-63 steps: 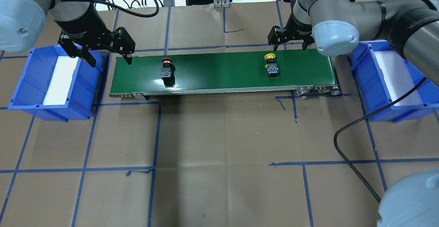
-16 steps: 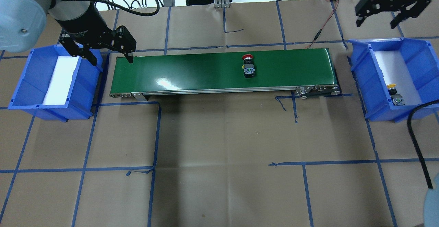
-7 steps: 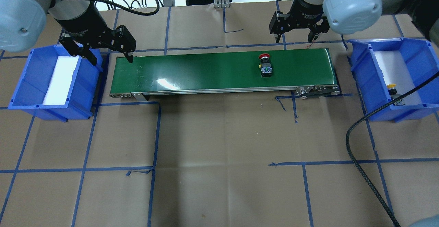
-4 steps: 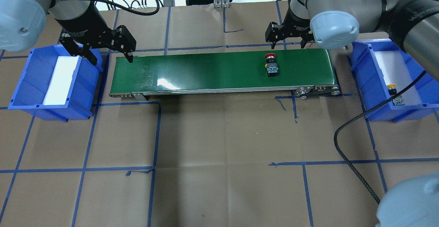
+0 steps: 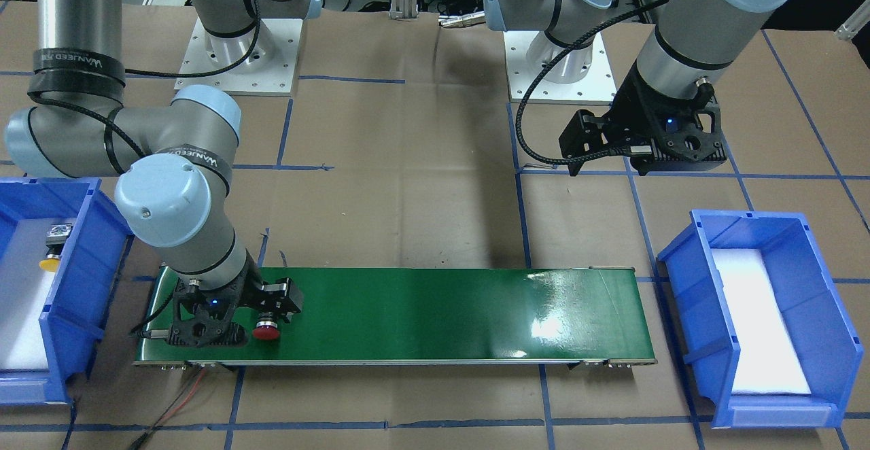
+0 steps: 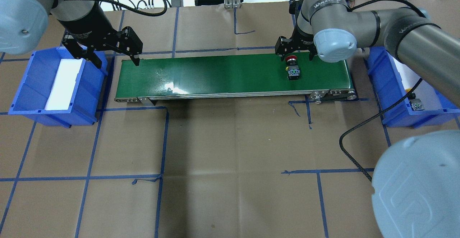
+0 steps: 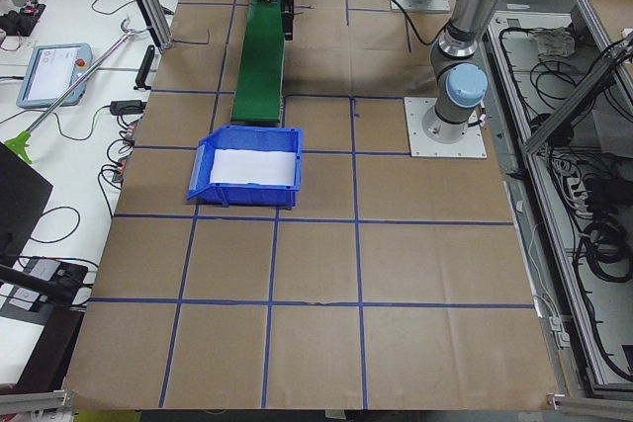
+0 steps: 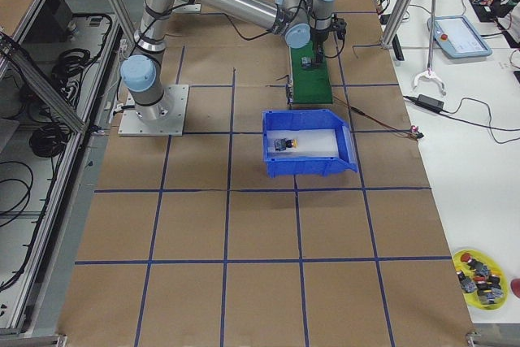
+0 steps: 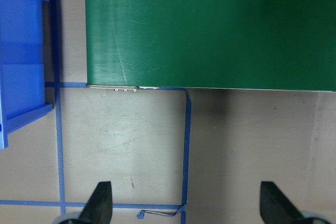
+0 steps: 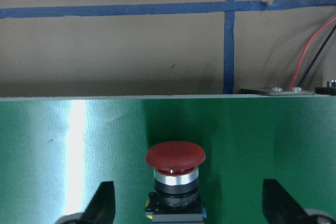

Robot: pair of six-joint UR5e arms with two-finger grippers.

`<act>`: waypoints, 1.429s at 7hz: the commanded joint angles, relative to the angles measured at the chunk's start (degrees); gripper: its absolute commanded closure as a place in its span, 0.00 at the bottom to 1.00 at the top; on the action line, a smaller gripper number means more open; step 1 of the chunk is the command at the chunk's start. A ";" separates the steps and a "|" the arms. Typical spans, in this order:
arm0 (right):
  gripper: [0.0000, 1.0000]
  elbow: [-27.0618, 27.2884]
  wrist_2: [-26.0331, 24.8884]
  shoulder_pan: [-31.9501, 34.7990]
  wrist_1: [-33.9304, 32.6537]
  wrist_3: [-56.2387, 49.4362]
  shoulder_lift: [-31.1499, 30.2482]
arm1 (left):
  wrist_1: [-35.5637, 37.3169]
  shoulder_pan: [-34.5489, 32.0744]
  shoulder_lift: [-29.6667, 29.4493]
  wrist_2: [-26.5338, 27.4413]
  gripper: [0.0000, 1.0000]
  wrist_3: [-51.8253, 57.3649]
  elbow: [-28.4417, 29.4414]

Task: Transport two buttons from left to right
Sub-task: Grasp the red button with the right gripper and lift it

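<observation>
Right wrist-mounted shows red button (image 10: 175,167) (domed cap, silver collar) on belt (image 10: 47,156)

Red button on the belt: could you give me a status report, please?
Left hand open, right hand open astride red button on belt. Yellow button lies in right bin. Nothing in the way.
</observation>
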 commanded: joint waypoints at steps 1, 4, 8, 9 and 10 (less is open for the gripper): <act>0.01 2.04 -0.21 -0.59 -0.43 -0.04 1.01 | 0.00 0.00 0.00 -0.01 0.00 0.00 0.00; 0.89 2.23 -1.34 -2.26 5.51 -1.43 -0.04 | 0.00 0.00 0.00 -0.01 0.00 0.00 0.00; 0.92 -2.15 -0.56 -11.99 16.66 -3.36 -9.95 | 0.00 0.00 -0.09 -0.01 0.00 0.00 0.26; 0.91 -5.38 -0.56 -15.76 20.28 -9.20 -11.28 | 0.00 0.00 -0.09 -0.10 0.00 0.00 0.27; 0.91 -8.90 -1.34 -20.07 22.31 -16.57 -11.12 | 0.00 0.00 -0.09 -0.10 0.00 0.00 0.27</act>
